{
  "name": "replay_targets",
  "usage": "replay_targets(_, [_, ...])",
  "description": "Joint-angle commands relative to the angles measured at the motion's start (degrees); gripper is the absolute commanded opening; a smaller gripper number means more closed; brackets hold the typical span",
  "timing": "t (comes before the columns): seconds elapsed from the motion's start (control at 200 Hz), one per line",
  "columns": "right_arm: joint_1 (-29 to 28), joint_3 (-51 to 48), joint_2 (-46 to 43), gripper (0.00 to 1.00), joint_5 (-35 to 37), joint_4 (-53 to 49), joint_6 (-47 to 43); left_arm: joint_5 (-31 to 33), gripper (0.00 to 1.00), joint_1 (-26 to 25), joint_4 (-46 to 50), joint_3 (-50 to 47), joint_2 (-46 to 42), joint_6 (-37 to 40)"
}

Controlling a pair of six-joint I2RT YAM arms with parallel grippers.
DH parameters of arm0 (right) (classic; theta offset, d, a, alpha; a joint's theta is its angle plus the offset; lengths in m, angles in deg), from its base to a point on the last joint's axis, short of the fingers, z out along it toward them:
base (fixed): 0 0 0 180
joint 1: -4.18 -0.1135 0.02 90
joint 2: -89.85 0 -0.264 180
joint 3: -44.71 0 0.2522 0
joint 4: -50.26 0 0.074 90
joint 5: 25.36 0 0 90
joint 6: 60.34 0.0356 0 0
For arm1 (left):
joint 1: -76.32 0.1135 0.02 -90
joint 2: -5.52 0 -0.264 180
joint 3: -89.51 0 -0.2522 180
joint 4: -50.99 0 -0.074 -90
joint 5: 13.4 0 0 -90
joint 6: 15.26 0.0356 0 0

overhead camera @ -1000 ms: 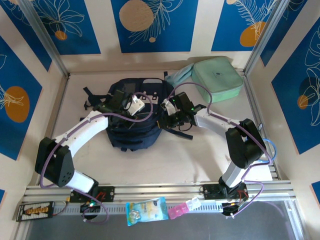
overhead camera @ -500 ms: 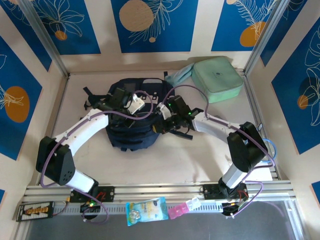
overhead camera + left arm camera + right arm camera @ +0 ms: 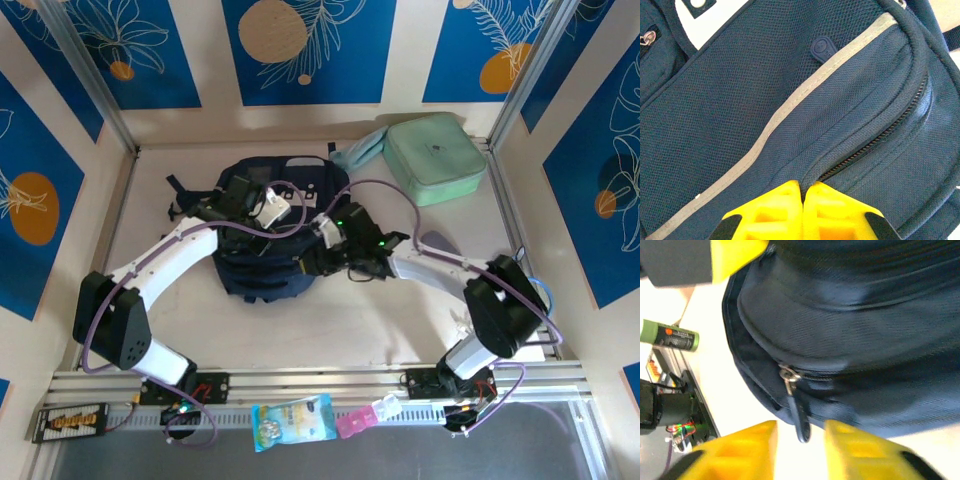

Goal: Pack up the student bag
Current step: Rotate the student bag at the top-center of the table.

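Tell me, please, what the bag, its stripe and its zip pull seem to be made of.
Bag: matte woven synthetic fabric, judging by its coarse weave. Stripe: smoother grey tape, possibly reflective. Zip pull: dark, likely rubber or plastic, on a shiny metal-looking slider.

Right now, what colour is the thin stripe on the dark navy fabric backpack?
Pale grey stripe, clearest in left wrist view.

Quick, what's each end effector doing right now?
Left end effector: closed, pinching the student bag fabric.
Right end effector: open, straddling the zipper pull.

Student bag [image 3: 740,100] matt woven cloth, metal zip slider [image 3: 788,375], smooth yellow plastic fingers [image 3: 775,210]
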State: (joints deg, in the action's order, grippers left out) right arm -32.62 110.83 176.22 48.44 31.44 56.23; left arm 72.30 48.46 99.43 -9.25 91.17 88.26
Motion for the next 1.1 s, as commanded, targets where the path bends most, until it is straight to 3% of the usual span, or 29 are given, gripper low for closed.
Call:
replay_targets(0.0, [6.6,-1.6,-3.5,0.48,-4.5,4.1,10.5,-2.4,0.00,0.8,-4.3,-1.1,-3.5,0.2])
replay_targets(0.145, [10.0,0.6,-1.4,0.60,-8.3,4.8,24.2,-3.3,0.00,0.8,-4.9,-2.0,-4.5,0.5])
replay_targets(0.32, [9.9,4.2,3.7,0.65,-7.5,3.3,36.2,-4.7,0.00,0.8,-5.2,-2.4,-5.2,0.9])
replay_targets(0.445, [9.7,6.5,7.6,0.66,-9.7,7.4,39.5,-5.5,0.00,0.8,-5.3,-2.6,-5.4,1.1])
replay_targets(0.63, [8.6,10.0,10.9,0.67,-9.7,5.2,40.4,-5.5,0.00,0.8,-4.9,-2.7,-5.6,1.4])
replay_targets(0.96, [7.0,11.5,14.8,0.64,-12.7,9.3,46.1,-5.7,0.00,0.8,-6.6,-4.7,-6.4,1.6])
replay_targets(1.05, [6.6,12.9,16.4,0.58,-13.8,9.7,47.2,-5.5,0.00,0.8,-6.5,-5.0,-6.6,1.3])
replay_targets(1.095, [6.4,13.5,17.0,0.51,-14.2,9.8,47.5,-5.0,0.07,0.8,-6.3,-5.1,-6.9,1.1])
